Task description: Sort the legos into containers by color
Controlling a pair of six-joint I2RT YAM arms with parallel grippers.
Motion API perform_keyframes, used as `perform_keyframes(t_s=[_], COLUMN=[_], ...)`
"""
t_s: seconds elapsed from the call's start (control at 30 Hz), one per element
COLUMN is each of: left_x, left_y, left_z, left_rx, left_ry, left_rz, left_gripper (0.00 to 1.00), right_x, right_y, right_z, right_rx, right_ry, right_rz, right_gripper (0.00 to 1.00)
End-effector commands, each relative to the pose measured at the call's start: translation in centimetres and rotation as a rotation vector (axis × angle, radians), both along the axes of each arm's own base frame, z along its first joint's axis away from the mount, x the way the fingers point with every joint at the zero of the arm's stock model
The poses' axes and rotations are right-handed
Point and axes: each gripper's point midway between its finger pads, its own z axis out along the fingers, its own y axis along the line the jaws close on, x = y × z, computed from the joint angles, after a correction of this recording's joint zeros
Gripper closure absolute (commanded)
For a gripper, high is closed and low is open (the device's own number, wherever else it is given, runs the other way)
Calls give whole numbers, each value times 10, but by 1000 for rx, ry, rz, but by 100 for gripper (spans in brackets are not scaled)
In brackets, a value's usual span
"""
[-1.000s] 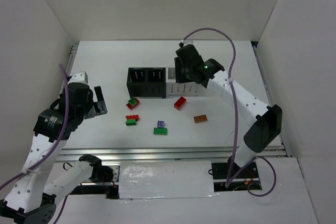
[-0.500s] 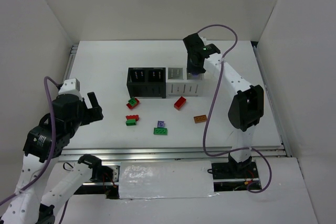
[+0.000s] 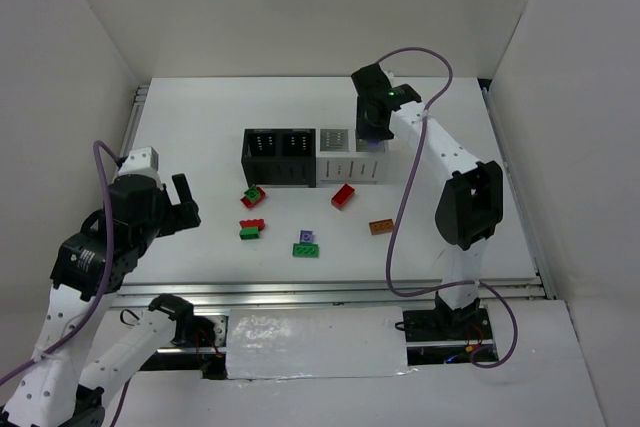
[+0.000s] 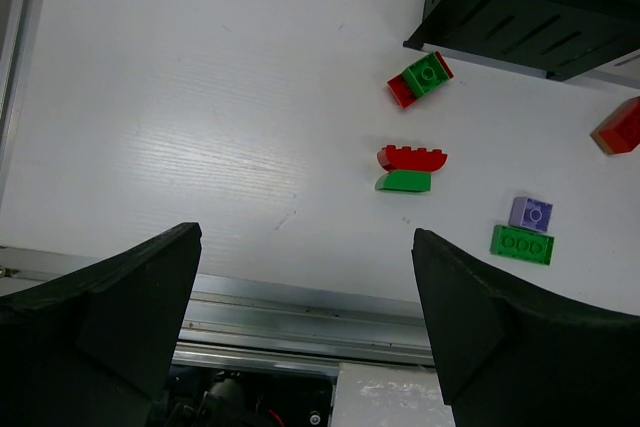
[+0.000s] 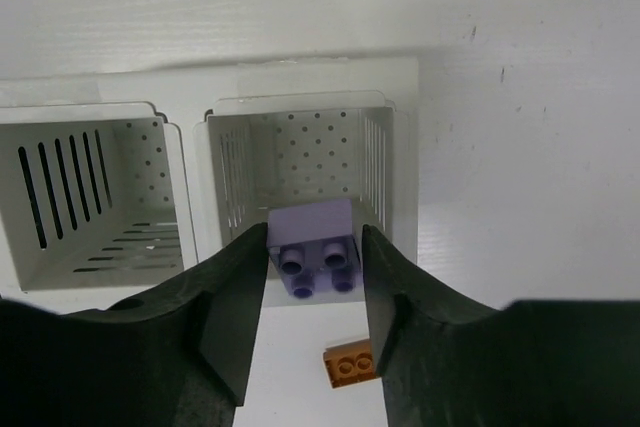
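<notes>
So a small light purple studded plastic brick is pinched between the fingers of the right gripper. It's held right above the rightmost white dotted bin of the row of four joined square bins, which is parked mid-desk toward the far edge. The left gripper is spread wide with nothing in it, out by the desk's left edge. The other tiny plastic bricks are scattered between the bins and the near edge: red brick, flat orange brick, red-and-green pieces.
</notes>
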Motion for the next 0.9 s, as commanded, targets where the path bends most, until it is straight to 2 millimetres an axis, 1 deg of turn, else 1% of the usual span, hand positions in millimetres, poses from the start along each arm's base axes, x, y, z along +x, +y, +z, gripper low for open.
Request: perform_keyframes(t_s=[0.0,0.07,0.1,0.13,0.17,0.2,0.27,0.3,0.33,0.37,0.4,0.43,0.47,0.5,0.53,0.57,0.6,0.63,0.67,0.7,0.73,0.77,0.8,0.83,0.87], left_x=[5,5,6,6,6,6,6,5,5,5,5,5,5,5,6,5,6,6,8,9,10,12,14,14,15], left_y=[-2,-2,-2,-2,-2,-2,-2,-2,-2,-1,-1,0,1,2,4,4,5,4,1,0,-1,-2,-3,-5,-5], left_z=[2,1,1,1,1,1,1,1,1,2,2,2,2,3,3,3,2,4,1,1,-1,-3,-4,-6,-8], left_rx=[2,3,3,3,4,4,5,3,4,3,5,4,6,7,8,10,9,5,1,-2,-4,-2,-6,-7,-5], left_ry=[-23,-22,-21,-22,-20,-19,-19,-21,-21,-23,-22,-23,-21,-21,-20,-12,-6,-8,10,14,22,30,28,32,37], left_rz=[-16,-17,-17,-17,-18,-16,-18,-17,-16,-12,-9,-5,8,13,28,34,40,41,35,33,30,28,23,19,15], left_gripper=[0,1,0,1,1,1,1,0,1,0,1,0,0,1,1,0,0,0,0,0,0,0,0,1,1], right_x=[10,15,15,15,16,15,12,4,-6,-19,-42,-60,-82,-110,-130,-144,-170,-182,-193,-202,-218,-225,-231,-234,-235], right_y=[3,4,5,6,6,8,9,20,27,35,63,70,80,105,111,119,136,142,145,152,165,171,174,177,182], right_z=[11,16,16,13,13,15,21,25,42,42,49,68,56,68,46,40,36,27,14,3,-7,-15,-33,-41,-43], right_rx=[24,29,33,31,30,38,48,70,86,85,92,107,125,168,188,207,224,230,238,231,231,236,190,166,157], right_ry=[-61,-68,-65,-52,-51,-52,-56,-47,-80,-75,-86,-128,-101,-128,-87,-78,-64,-46,-26,-1,26,45,75,83,68], right_rz=[19,25,29,33,31,31,31,55,77,89,152,168,155,210,181,169,203,205,160,160,193,175,167,165,136], right_gripper=[48,48,44,39,33,29,28,27,26,26,22,17,10,6,1,0,0,0,1,1,1,3,4,4,6])
